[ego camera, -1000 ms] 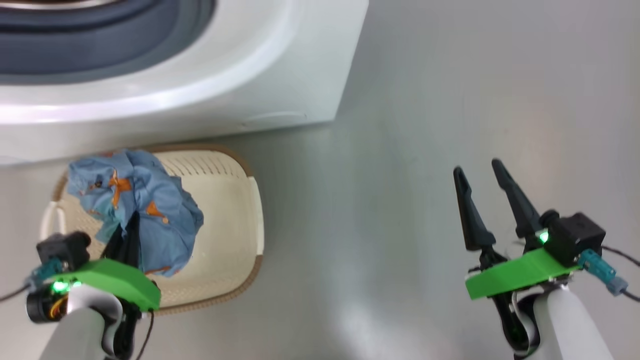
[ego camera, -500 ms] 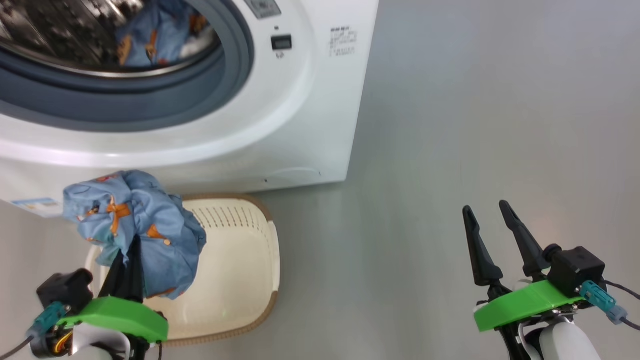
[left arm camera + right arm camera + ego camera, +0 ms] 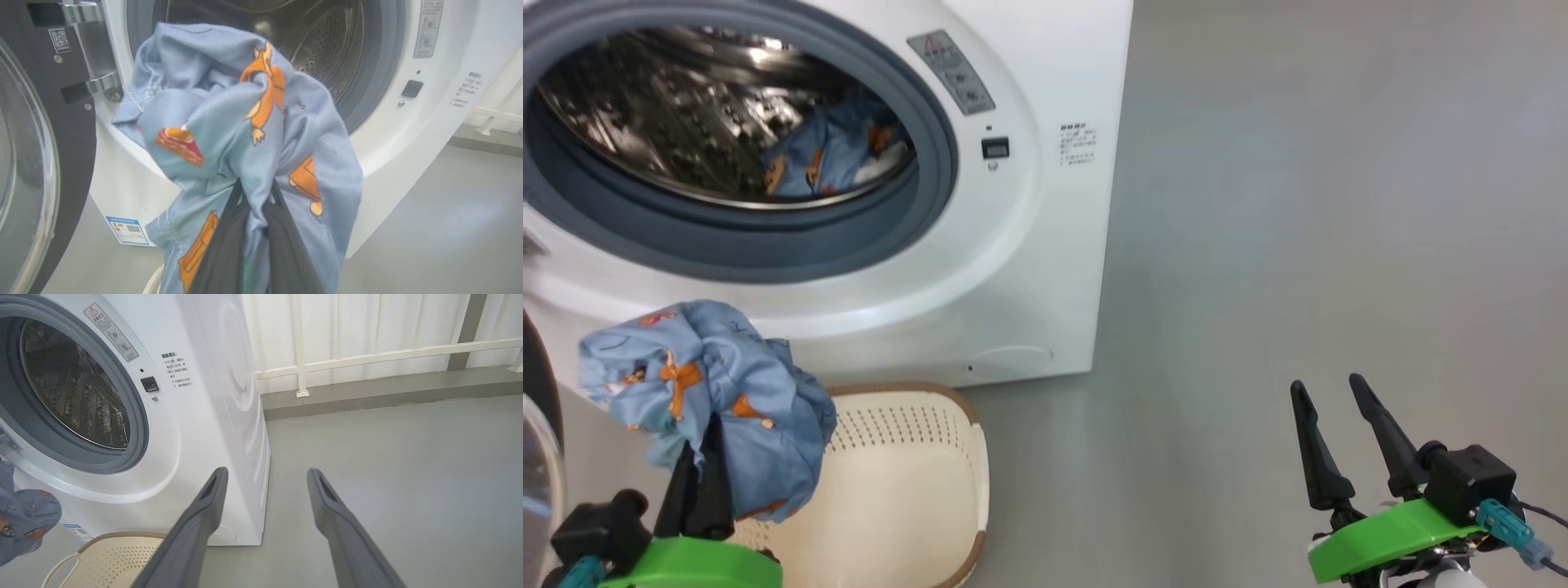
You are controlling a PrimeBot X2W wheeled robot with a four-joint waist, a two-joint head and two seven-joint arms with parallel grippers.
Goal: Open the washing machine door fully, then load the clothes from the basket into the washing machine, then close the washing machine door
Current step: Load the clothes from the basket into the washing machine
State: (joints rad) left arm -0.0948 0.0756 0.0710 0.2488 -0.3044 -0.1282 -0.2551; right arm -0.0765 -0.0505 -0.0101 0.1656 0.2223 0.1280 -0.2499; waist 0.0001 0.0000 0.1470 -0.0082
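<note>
My left gripper (image 3: 707,433) is shut on a bunched light blue garment of the clothes (image 3: 727,367), which hangs above the left end of the cream basket (image 3: 907,498). In the left wrist view the fabric (image 3: 245,134) wraps the gripper (image 3: 255,196) in front of the drum opening. The washing machine (image 3: 1029,245) stands with its door (image 3: 41,143) swung open to the left. Another blue garment (image 3: 825,155) lies inside the steel drum. My right gripper (image 3: 1327,388) hovers open over the floor to the right, holding nothing (image 3: 265,477). The basket (image 3: 110,559) sits against the machine's base.
Grey floor (image 3: 1298,245) stretches to the right of the machine. In the right wrist view a white railing (image 3: 367,355) and a raised ledge (image 3: 388,392) run along the back. A blue label sticker (image 3: 128,230) marks the machine's lower front.
The head camera has tilted up, bringing the drum into view. My left gripper has lifted the garment out of the basket, up and leftward toward the machine's front. The right gripper stays open.
</note>
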